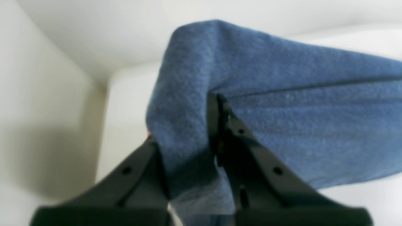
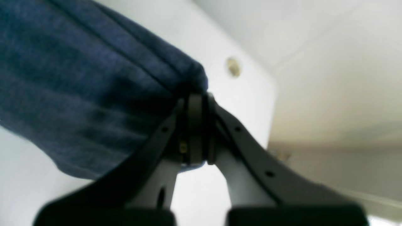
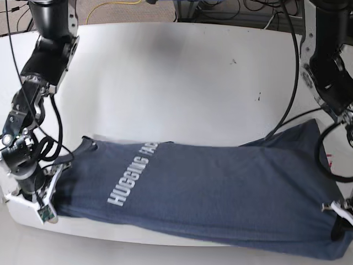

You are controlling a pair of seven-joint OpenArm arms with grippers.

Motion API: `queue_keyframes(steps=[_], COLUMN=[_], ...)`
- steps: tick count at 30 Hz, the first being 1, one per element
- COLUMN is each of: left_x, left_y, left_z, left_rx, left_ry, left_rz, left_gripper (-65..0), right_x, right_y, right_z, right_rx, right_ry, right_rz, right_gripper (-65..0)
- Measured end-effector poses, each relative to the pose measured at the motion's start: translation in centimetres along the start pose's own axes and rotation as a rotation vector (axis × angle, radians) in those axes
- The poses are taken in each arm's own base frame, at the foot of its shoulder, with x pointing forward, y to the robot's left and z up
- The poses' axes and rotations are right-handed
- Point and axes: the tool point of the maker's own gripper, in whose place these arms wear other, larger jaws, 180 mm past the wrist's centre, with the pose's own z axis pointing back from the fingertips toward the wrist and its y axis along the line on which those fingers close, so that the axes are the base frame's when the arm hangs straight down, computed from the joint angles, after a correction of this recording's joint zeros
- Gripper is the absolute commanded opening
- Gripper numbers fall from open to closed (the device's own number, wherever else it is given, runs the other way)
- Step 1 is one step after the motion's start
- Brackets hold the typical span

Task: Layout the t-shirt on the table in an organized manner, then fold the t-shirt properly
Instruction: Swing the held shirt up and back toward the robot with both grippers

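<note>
- The t-shirt is stretched lengthwise in the air over the near part of the table, its white chest lettering facing up and reading sideways in the base view.
- One end of the cloth is pinched by the left gripper; the black fingers are seen clamped together on a raised ridge of blue fabric in the left wrist view.
- The opposite end is pinched by the right gripper, whose fingers are pressed closed on a bunched corner of cloth (a round grommet hole shows in the tabletop just beyond).
- The laying-out stage is judged to be still under way: the body is stretched long in the air, not yet laid flat; a fold is seen along the far edge and the sleeves cannot be made out clearly.
- No tidy fold is yet shown; the garment is only held taut between both arms.
- Left to be done, by this judgement: the shirt set down smooth, the garment squared, then the folds made.
</note>
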Motion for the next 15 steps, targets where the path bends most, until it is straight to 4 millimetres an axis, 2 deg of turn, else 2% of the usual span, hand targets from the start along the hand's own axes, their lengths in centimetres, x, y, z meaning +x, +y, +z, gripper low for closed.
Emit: queue_keyframes(steps=[4,9,12,15], left_x=[6.7,14.5,17.9,19.6], left_y=[0.6,1.8,2.5,2.9], left_z=[-0.2,2.1,3.8,4.7], left_rx=[-0.008,0.005,0.025,0.037], left_ry=[-0.107,-0.266,-0.335,-0.364], left_rz=[-0.013,-0.023,-0.040,-0.045], left_gripper=[-65.0,-65.0,-65.0,-65.0], right_x=[4.1,8.9,11.4,13.4], right_y=[-3.8,-7.6,-9.1,-10.1], right_z=[0.8,2.4,3.4,4.5], right_rx=[-0.080,-0.161,-0.199,-0.234], right_ry=[-0.052,-0.132,-0.167,-0.195], right_rz=[0.064,0.128,0.169,0.203], right_gripper=[-64.8,-64.8,-64.8,-64.8])
